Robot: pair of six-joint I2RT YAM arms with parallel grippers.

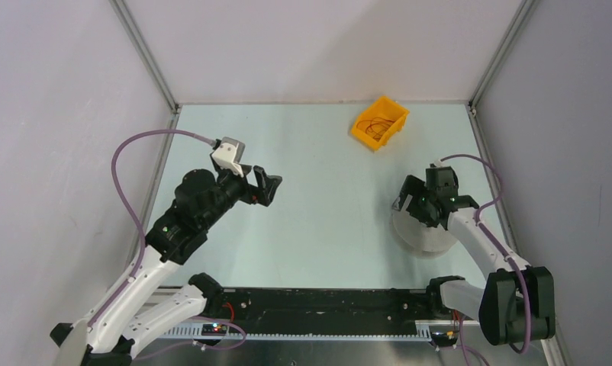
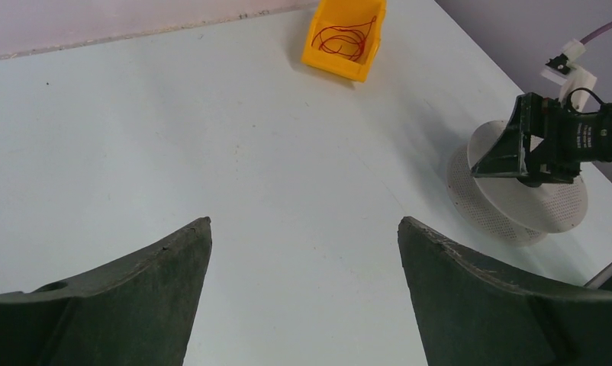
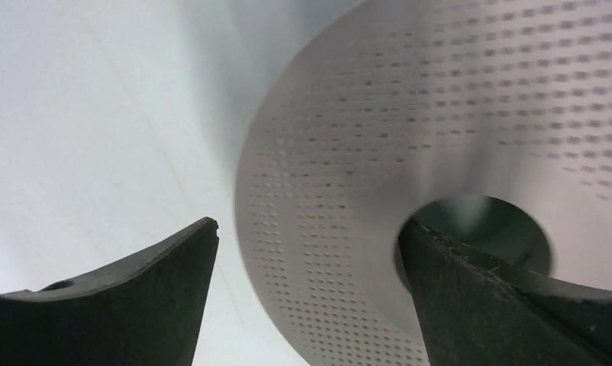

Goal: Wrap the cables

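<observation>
The cables are hair-thin red wire in loose loops inside a yellow bin at the back of the table; the left wrist view shows them in the bin too. My left gripper hovers open over bare table at mid-left, nothing between its fingers. My right gripper is open over a white perforated spool. In its wrist view the gripper straddles the spool's flange, one fingertip at the centre hole, the other outside the rim.
Grey enclosure walls with metal corner posts close off the table on three sides. A black rail runs along the near edge between the arm bases. Purple hoses loop off both arms.
</observation>
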